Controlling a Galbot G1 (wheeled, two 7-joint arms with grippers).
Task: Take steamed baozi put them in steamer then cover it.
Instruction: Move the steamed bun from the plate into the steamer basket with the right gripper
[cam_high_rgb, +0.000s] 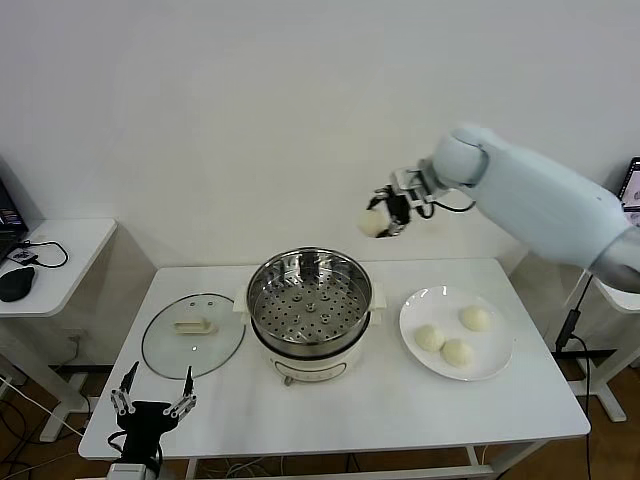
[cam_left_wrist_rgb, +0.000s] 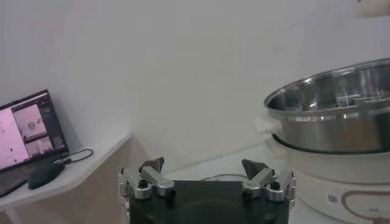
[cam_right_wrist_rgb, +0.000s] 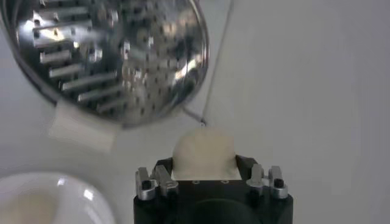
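Observation:
My right gripper (cam_high_rgb: 385, 217) is shut on one cream-white baozi (cam_high_rgb: 372, 223) and holds it in the air, above and behind the right rim of the steamer (cam_high_rgb: 310, 296). The wrist view shows the bun (cam_right_wrist_rgb: 204, 154) between the jaws, with the steamer's perforated tray (cam_right_wrist_rgb: 109, 55) at the upper left. The steel steamer stands open on its cream base at the table's middle. Three more baozi (cam_high_rgb: 456, 336) lie on the white plate (cam_high_rgb: 490, 365) to its right. The glass lid (cam_high_rgb: 193, 333) lies flat on the table to the steamer's left. My left gripper (cam_high_rgb: 153, 400) is open and empty near the table's front left edge.
A side desk (cam_high_rgb: 55, 255) with a mouse and cables stands to the left; a laptop (cam_left_wrist_rgb: 27, 131) shows on it in the left wrist view. The steamer's rim (cam_left_wrist_rgb: 329, 100) rises to one side of my left gripper. A white wall is behind the table.

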